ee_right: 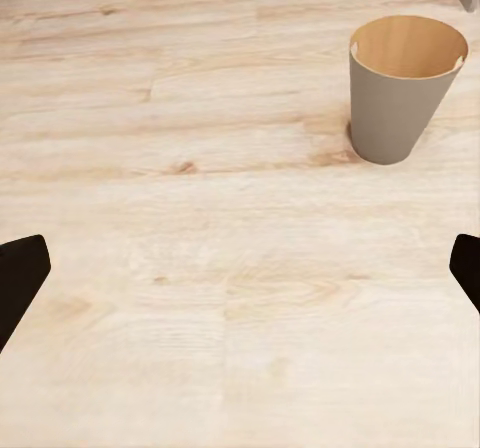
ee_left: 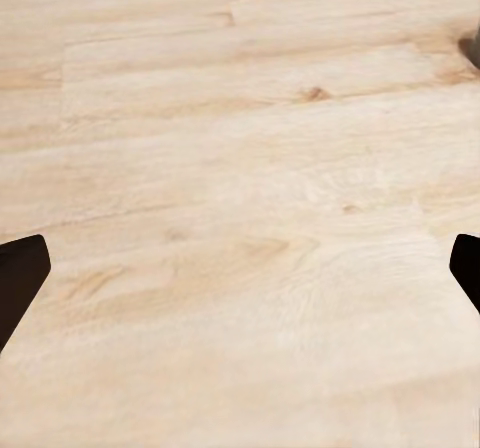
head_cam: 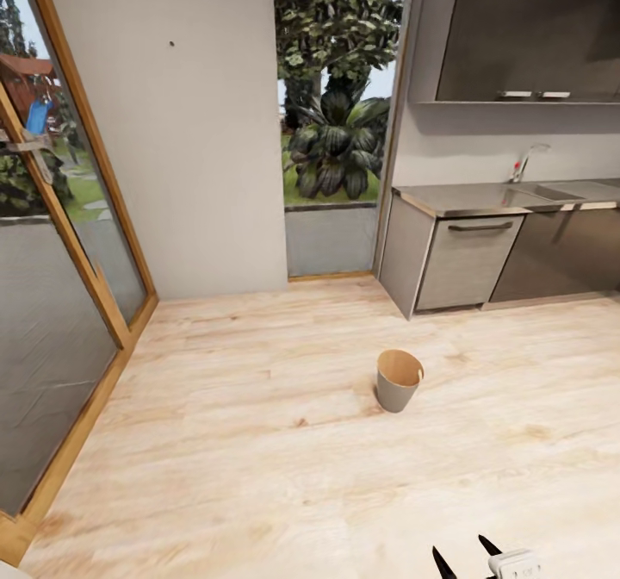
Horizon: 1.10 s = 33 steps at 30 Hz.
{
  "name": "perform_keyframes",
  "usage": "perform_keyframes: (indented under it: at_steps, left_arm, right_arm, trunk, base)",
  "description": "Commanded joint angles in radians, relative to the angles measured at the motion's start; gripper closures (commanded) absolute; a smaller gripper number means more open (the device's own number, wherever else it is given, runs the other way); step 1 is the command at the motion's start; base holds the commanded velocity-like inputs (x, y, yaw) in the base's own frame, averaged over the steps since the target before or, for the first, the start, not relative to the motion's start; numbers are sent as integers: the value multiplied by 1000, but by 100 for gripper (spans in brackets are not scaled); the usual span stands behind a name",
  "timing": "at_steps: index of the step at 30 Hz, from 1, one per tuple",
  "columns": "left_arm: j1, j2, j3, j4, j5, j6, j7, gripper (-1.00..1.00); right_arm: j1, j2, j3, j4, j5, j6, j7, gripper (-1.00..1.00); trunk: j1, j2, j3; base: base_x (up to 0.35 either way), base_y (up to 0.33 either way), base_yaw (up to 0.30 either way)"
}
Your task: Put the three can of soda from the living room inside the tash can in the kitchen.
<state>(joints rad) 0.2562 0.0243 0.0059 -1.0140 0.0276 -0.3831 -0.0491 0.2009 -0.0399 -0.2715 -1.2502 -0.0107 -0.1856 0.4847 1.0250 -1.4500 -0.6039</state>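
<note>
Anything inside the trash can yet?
The trash can stands upright on the wood floor, and its brown inner wall shows bare in both the head and right wrist views. No soda can is visible inside; the very bottom is hidden by the rim.

Glass door (head_cam: 52, 303), garden plant (head_cam: 337, 144) outside, chrome faucet (head_cam: 527, 162), light wood floor (head_cam: 258, 441)

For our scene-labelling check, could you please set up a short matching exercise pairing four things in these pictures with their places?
Things:
1. trash can
2. faucet
3. plant
4. right gripper

Places:
A. at the bottom edge of the head view
B. outside, behind the glass
C. upright on the wood floor
D. on the steel countertop, by the sink

Pairs: 1-C, 2-D, 3-B, 4-A
</note>
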Motion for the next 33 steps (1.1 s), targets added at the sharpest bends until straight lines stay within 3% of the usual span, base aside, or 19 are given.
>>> perform_keyframes:
  at_steps: [1,21,33]
  left_arm:
    - [0,0,0,0,0,0,0,-100]
    - [0,0,-1,0,2,-1,0,-100]
    - [0,0,-1,0,1,0,0,-100]
  right_arm:
    - [0,0,0,0,0,0,0,-100]
    - [0,0,0,0,0,0,0,-100]
    - [0,0,0,0,-1,0,0,-100]
  trunk:
    - [0,0,0]
    - [0,0,0]
    - [0,0,0]
  base:
    - [59,0,1]
    - [269,0,-1]
    - [323,0,-179]
